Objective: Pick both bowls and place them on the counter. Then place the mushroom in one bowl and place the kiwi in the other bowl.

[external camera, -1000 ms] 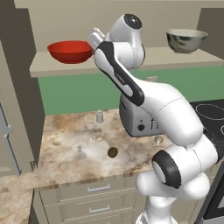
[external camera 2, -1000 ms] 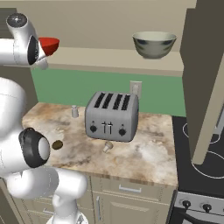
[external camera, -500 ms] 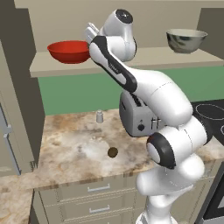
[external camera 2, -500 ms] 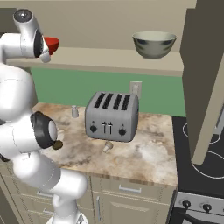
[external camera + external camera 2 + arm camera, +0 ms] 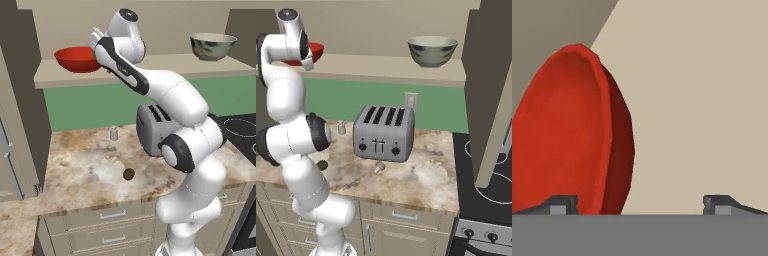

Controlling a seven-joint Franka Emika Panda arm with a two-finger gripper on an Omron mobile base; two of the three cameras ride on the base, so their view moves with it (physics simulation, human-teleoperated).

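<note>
The glossy red bowl [image 5: 76, 58] [image 5: 316, 49] stands at the left end of the wall shelf. My gripper [image 5: 640, 203] is open right at its right rim; in the hand view the red bowl [image 5: 567, 130] looms close, its rim just inside one fingertip [image 5: 562, 204]. The silvery-grey bowl [image 5: 212, 46] [image 5: 432, 51] stands on the same shelf, further right. Down on the mottled stone counter [image 5: 75, 172] [image 5: 421, 177] lie the dark kiwi [image 5: 128, 174] and the tiny pale mushroom [image 5: 378, 168], which is in front of the toaster.
A grey toaster [image 5: 383, 132] [image 5: 149, 131] stands mid-counter, with a small shaker [image 5: 114, 133] [image 5: 341, 127] to its left. The beige shelf [image 5: 381, 67] runs above the green wall. A stove [image 5: 486, 175] and a tall cabinet side [image 5: 491, 90] are on the right.
The arm has swung up and left, bringing the hand to the red bowl's rim. The jaws have stayed open. Nothing on the shelf or counter has moved.
</note>
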